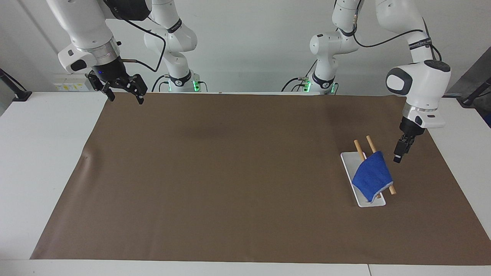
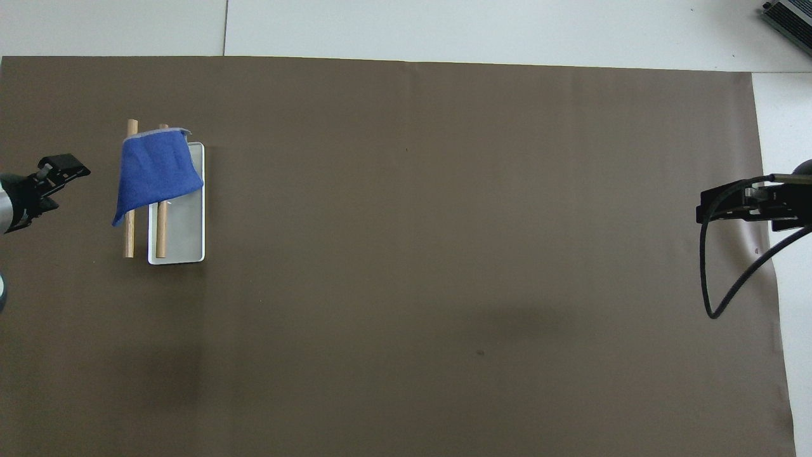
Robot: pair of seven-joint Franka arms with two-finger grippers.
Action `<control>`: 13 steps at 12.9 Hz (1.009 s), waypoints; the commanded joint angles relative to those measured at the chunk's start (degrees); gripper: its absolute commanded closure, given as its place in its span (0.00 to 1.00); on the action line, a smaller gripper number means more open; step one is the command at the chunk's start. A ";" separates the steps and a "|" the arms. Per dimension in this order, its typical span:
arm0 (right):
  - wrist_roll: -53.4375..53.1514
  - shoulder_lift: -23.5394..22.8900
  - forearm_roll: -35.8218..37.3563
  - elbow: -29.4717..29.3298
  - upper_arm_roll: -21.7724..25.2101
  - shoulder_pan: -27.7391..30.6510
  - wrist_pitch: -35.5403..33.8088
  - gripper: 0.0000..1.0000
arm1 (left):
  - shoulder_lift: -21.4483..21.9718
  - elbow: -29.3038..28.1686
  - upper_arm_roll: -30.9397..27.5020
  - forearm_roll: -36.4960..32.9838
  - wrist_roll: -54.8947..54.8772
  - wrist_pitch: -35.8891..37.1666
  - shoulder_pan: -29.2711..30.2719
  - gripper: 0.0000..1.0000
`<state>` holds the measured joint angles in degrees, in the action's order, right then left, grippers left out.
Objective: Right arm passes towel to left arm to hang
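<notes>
The blue towel hangs draped over two wooden rods of a small rack on a white tray, toward the left arm's end of the table. My left gripper hovers open over the mat beside the rack, a short gap away from the towel and holding nothing. My right gripper waits open and raised over the mat's edge at the right arm's end.
A brown mat covers most of the white table. A loose black cable loops down from the right arm's wrist.
</notes>
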<state>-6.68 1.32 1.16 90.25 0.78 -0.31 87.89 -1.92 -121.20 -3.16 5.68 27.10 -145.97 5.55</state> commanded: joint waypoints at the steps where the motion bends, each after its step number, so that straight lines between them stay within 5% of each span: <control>1: 1.31 -0.09 0.07 -0.24 -0.34 0.48 -0.18 0.00 | -6.15 16.37 -0.01 0.56 0.58 16.16 0.07 0.12; 3: 1.31 -0.09 0.07 -0.16 -0.34 0.48 -0.18 0.00 | -9.14 27.55 0.08 -0.23 0.58 29.71 -0.28 0.12; 5: 1.31 -0.09 0.07 -0.16 -0.34 0.48 -0.18 0.00 | -9.25 32.50 1.74 -1.46 0.41 39.05 -0.45 0.12; 10: 1.31 -0.09 0.07 -0.16 -0.25 0.48 -0.18 0.00 | -5.48 36.56 9.83 -7.96 -7.83 58.92 -0.37 0.10; 13: 1.31 -0.09 0.07 -0.24 -0.26 0.48 -0.18 0.00 | -0.21 37.10 10.19 -5.78 -10.58 60.89 -0.37 0.00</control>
<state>-6.68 1.32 1.16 90.25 0.78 -0.31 87.89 -5.97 -83.92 7.28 -0.71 18.84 -87.00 5.05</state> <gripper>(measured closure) 0.000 0.088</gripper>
